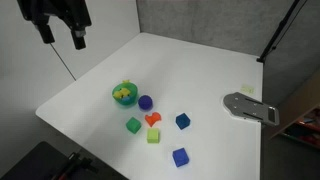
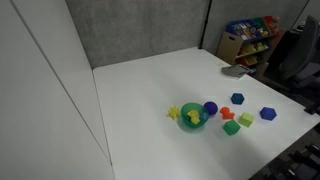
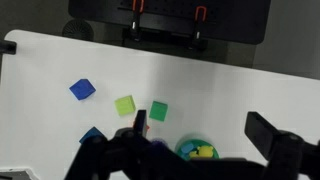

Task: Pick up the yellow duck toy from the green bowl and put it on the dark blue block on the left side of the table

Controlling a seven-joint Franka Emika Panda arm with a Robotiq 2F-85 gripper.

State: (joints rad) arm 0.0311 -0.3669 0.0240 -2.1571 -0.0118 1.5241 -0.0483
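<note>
Table [image 1: 200,70]: large, white, carrying every item below. Gripper [image 1: 62,38]: dark, two fingers, hanging high over one table corner in an exterior view and touching nothing; jaws spread wide, nothing held. Grey flat piece [image 1: 250,107]: at the table edge, well apart from the gripper and farthest from it. Bowl [image 1: 124,94]: green, round, the item nearest below the gripper; in the wrist view the bowl [image 3: 197,150] lies between the two fingers [image 3: 130,140], far beneath them. Ball [image 1: 145,102]: purple-blue, just beside the bowl on the side away from the gripper. Bright blue cube [image 1: 180,157]: outermost of the cubes, well apart from the gripper. Dark blue block [image 1: 183,121]: beyond the ball from the gripper, standing apart from the other cubes; in the wrist view only its top shows beside one finger. Green cube [image 1: 133,125]: near the bowl; in the wrist view just beyond a fingertip. Yellow-green cube [image 1: 153,136]: next to the green cube, farther from the gripper. Red piece [image 1: 153,118]: between ball and yellow-green cube, shape unclear. Duck [image 1: 124,93]: yellow, tiny, lying in the bowl, well below the open gripper and untouched.
</note>
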